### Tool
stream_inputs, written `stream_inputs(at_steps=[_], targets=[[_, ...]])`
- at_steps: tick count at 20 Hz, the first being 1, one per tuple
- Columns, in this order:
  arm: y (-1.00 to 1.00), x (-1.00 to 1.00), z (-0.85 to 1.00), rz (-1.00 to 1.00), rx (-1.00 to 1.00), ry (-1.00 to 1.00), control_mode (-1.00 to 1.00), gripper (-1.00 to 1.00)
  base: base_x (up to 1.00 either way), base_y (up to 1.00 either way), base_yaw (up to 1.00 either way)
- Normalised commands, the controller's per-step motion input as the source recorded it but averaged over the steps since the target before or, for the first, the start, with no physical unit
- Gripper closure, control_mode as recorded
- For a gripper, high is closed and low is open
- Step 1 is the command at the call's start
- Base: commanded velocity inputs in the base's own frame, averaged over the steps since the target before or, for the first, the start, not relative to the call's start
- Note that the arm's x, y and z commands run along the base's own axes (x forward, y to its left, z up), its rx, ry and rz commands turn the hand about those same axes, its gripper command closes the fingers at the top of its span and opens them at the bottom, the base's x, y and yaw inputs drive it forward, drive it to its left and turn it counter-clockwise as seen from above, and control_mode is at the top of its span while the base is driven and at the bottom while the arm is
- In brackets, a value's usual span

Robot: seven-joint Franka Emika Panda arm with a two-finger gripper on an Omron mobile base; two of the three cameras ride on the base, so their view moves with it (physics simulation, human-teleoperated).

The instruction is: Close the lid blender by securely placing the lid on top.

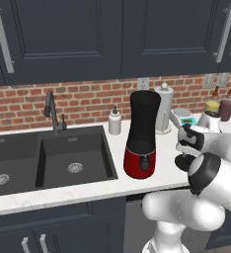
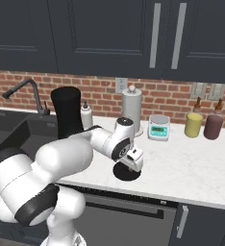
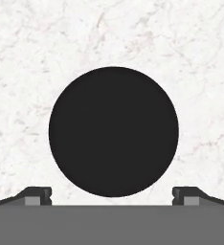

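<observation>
Dark panelled cupboards (image 1: 63, 34) with long metal bar handles hang over a red brick wall (image 1: 88, 101) with pale mortar. Below runs the desk (image 2: 196, 163), a white marble-look slab with faint grey veins, over dark lower cabinets.

At the left a matte black double sink (image 1: 48, 158) is let into the desk, two round metal drains in its basins and a dark angular tap (image 1: 52, 111) at its far edge.

The blender (image 1: 142, 133) stands upright on the desk just right of the sink: a tall black cylindrical jar, open at the top, narrowing to a rounded glossy red base with a dark front panel.

Behind it to the right stands a slim white cylinder (image 1: 163, 108) with a round knob on top; to its far left, a small white pump bottle (image 1: 115, 121).

Farther right along the wall sit a small white kitchen scale (image 2: 158, 127) with a teal display whose writing is too small to read, a yellow bottle (image 2: 193, 124) and a dark purple bottle (image 2: 213, 126).

The lid (image 3: 113, 131), a flat round matte black disc, lies on the desk near its front edge, right of the blender and well apart from it.

The pincer (image 3: 113, 195) hangs straight over the lid, its two dark fingertips spread wide but narrower than the disc, and holding nothing.
</observation>
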Motion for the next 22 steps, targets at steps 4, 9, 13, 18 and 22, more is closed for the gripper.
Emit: stream_inputs(at_steps=[4,9,13,18,22], targets=[[0.0,0.0,-0.25,0.0,0.0,0.1,-1.0,-1.0,0.0,0.0,0.0],[0.0,0.0,-0.31,0.0,0.0,0.16,-1.0,-1.0,0.0,0.0,0.0],[0.0,0.0,-0.2,0.0,0.0,0.11,-1.0,-1.0,0.0,0.0,0.0],[0.0,0.09,-0.09,0.0,0.0,0.04,-1.0,-1.0,0.0,0.0,0.0],[-0.11,0.12,0.0,0.0,0.0,0.0,-1.0,-1.0,0.0,0.0,0.0]])
